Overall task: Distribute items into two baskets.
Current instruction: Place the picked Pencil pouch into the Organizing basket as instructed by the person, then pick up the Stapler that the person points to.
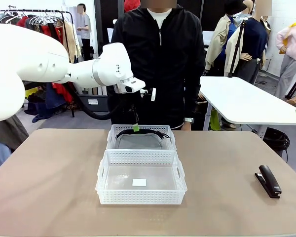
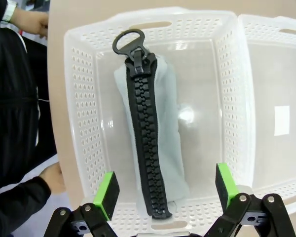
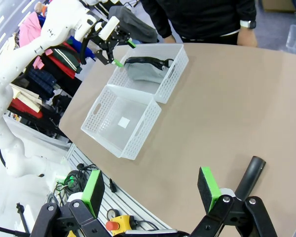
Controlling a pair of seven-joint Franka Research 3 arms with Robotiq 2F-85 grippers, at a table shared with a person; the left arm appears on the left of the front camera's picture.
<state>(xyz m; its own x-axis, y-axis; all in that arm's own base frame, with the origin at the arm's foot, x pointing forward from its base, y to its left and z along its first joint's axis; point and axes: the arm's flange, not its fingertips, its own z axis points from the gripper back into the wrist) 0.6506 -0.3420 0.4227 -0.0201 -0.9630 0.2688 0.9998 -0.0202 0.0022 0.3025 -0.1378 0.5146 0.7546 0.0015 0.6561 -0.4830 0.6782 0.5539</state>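
1 grey pouch (image 1: 138,141): in far basket (image 1: 141,127), zipper up.
1 black stapler (image 1: 268,180): on table (image 1: 49,187), well right of empty near basket (image 1: 140,154).
Left gripper (image 2: 166,186): wide open, empty, above pouch.
Right gripper (image 3: 150,187): wide open, empty. Advise closing squarely across stapler's narrow body.

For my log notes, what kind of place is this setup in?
Probably a robotics test space in a shared room: a white robot arm reaches over a tan table, with a clothes rack and a white table behind.
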